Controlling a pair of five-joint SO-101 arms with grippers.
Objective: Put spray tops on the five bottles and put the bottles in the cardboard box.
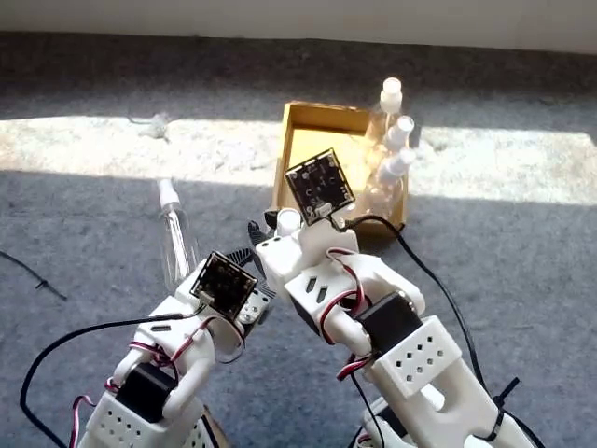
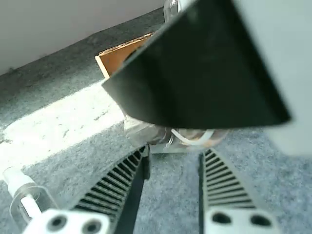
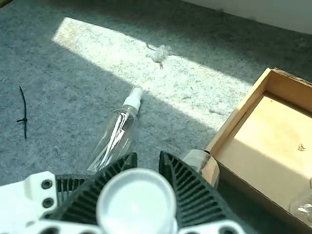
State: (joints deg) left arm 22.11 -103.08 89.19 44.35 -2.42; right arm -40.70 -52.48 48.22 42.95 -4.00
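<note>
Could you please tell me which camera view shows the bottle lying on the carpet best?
The right wrist view: the bottle lies close there, its spray top plain. The high view shows it whole, farther off; the left wrist view catches its top end.

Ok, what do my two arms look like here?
Left arm and right arm are white plastic with perforated panels, black motors, and red, white and black cables. Left tool and right tool are black and ribbed; a square black board tops each.

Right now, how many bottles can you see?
5 bottles: three in the cardboard box, one lying on the carpet, one by the box's corner, partly hidden.
</note>
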